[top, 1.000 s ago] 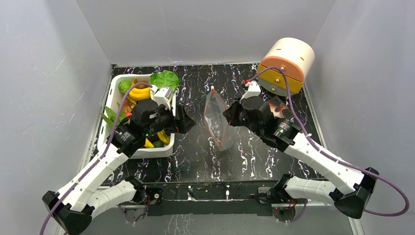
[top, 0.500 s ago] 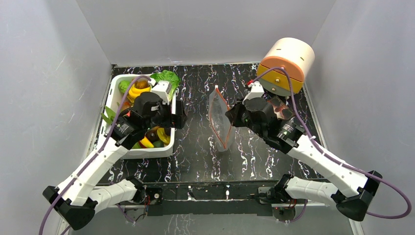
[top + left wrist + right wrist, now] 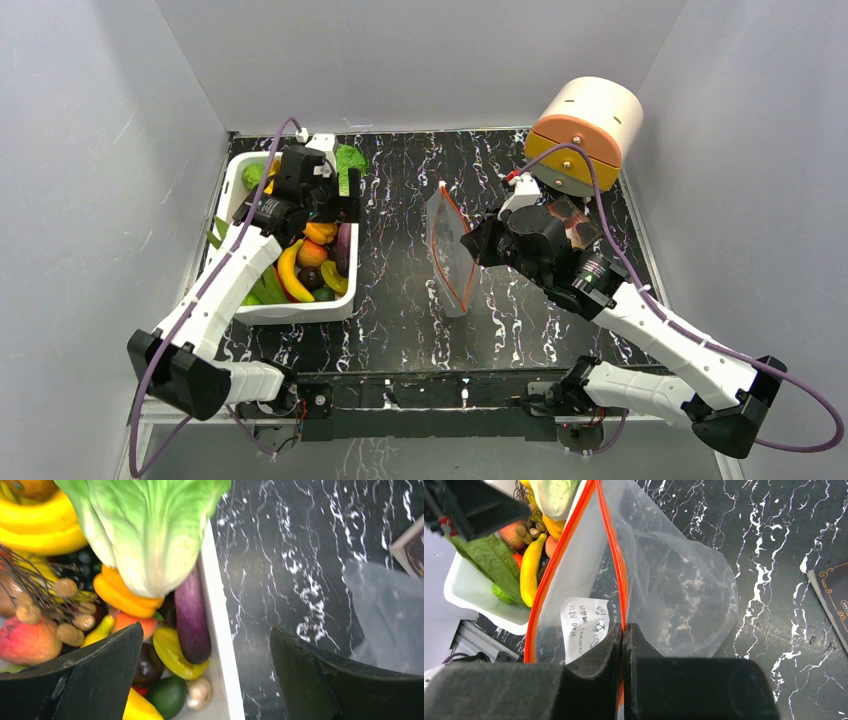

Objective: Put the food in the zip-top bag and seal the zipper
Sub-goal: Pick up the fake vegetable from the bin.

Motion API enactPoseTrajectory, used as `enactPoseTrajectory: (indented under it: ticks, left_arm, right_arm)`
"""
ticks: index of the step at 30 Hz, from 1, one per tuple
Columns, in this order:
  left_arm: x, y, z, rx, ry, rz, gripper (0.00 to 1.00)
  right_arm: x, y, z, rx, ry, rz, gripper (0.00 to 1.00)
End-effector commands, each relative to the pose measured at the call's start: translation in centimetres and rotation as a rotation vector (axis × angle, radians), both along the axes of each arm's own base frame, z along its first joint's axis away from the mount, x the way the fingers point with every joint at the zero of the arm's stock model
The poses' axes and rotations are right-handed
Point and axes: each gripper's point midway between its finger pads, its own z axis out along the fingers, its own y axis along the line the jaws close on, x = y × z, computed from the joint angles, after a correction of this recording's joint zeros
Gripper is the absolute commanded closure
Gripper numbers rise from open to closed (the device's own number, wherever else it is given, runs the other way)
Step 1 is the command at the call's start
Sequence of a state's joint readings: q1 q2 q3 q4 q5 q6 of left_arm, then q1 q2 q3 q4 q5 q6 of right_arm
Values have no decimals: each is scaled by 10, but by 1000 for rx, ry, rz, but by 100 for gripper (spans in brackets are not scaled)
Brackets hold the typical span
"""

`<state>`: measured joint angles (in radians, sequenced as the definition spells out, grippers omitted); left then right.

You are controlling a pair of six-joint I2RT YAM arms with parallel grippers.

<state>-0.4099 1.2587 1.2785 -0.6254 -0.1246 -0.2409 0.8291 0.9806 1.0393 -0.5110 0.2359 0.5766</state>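
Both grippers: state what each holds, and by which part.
The right gripper pinches the clear bag by its zipper strip at the mouth. The left gripper is open and holds nothing.

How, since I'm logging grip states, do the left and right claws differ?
The left claw is open and empty; the right claw is shut on the bag at its mouth edge. The left claw hangs over the tub of food; the right claw is over bare tabletop. Both are black.
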Motion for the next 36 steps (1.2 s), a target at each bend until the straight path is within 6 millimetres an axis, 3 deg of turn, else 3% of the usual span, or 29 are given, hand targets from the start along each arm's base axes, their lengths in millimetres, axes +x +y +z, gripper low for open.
enactPoseTrajectory:
  ticks: [1,11,20,29,36]
  left_arm:
    - [37,14,26,81,-118,57,2]
    - [87,21,10,168,-95,67,2]
    - [115,32,-14,240,-49,82,2]
    - [126,34,-37,288,11,76,2]
    - [125,35,-52,289,34,89,9]
  right_arm:
    - [1,4,26,72,-70,20,100]
    - [-2,3,27,83,-69,25,100]
    - [-3,2,26,84,-68,23,100]
    - [-3,3,29,91,-73,29,100]
    - [-4,4,29,98,-73,32,100]
